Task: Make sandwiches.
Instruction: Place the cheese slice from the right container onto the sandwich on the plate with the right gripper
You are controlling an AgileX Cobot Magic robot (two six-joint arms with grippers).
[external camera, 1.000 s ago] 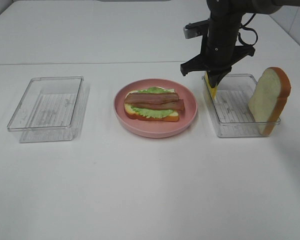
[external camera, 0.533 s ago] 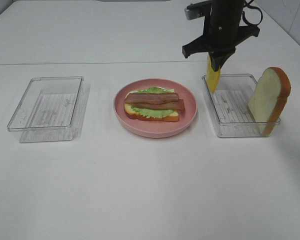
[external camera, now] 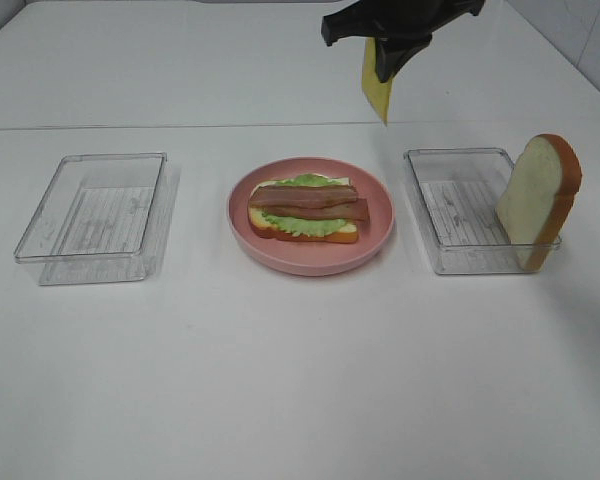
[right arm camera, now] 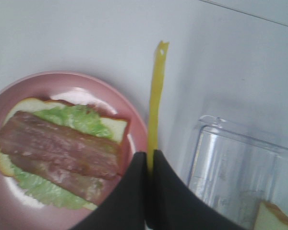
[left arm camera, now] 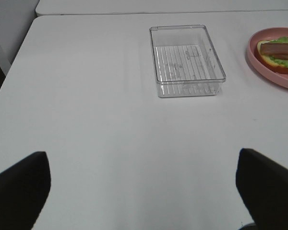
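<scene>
Right end effector (external camera: 385, 62) is clamped on the yellow cheese slice (external camera: 376, 92), which hangs edge-down in the air between the pink plate (external camera: 311, 259) and the right clear tray (external camera: 467, 262). Plate holds bread (external camera: 302, 235), lettuce (external camera: 300, 226) and bacon (external camera: 306, 202). Second bread slice (external camera: 538, 198) leans upright in the right tray. Left end effector (left arm camera: 144, 191) is spread wide over bare desk (left arm camera: 96, 124), near the left tray (left arm camera: 186, 60).

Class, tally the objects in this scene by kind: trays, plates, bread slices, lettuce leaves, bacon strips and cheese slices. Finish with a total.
Clear trays: 2
Pink plates: 1
Bread slices: 2
Lettuce leaves: 1
Bacon strips: 2
Cheese slices: 1
Total: 9
</scene>
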